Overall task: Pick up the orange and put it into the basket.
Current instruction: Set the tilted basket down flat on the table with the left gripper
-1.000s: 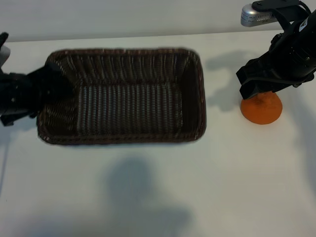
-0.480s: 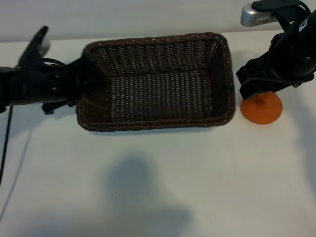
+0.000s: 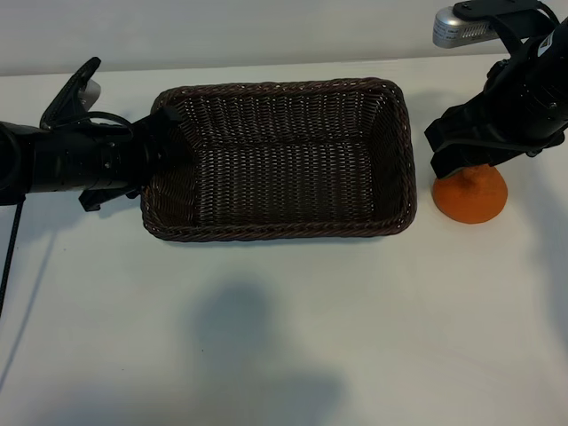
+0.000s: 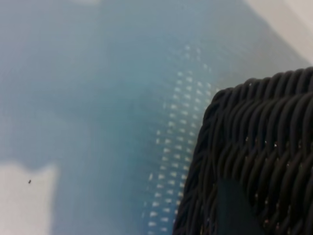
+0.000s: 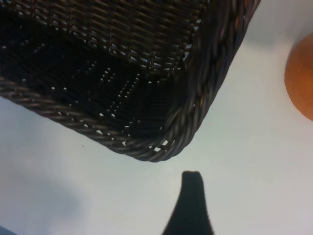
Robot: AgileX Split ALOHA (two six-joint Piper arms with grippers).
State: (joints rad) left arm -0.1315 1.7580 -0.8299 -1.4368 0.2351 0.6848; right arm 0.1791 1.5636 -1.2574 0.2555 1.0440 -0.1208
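The dark brown wicker basket (image 3: 280, 232) lies on the white table, its inside holding nothing. My left gripper (image 3: 153, 146) is shut on the basket's left end wall. In the left wrist view a dark finger (image 4: 234, 210) presses against the weave (image 4: 264, 127). The orange (image 3: 472, 200) rests on the table just right of the basket. My right gripper (image 3: 463, 161) hangs open above bare table beside the orange, hiding its top. In the right wrist view one finger (image 5: 191, 196) shows above bare table, with the orange (image 5: 302, 83) at the edge and the basket corner (image 5: 195, 107) close by.
White table (image 3: 284, 337) spreads in front of the basket, crossed by soft shadows. A silver camera mount (image 3: 461, 27) sits above the right arm. A black cable (image 3: 11, 248) trails down the far left.
The left arm has pushed the basket to the right, closer to the orange, and is still moving. The right arm and the orange have not moved.
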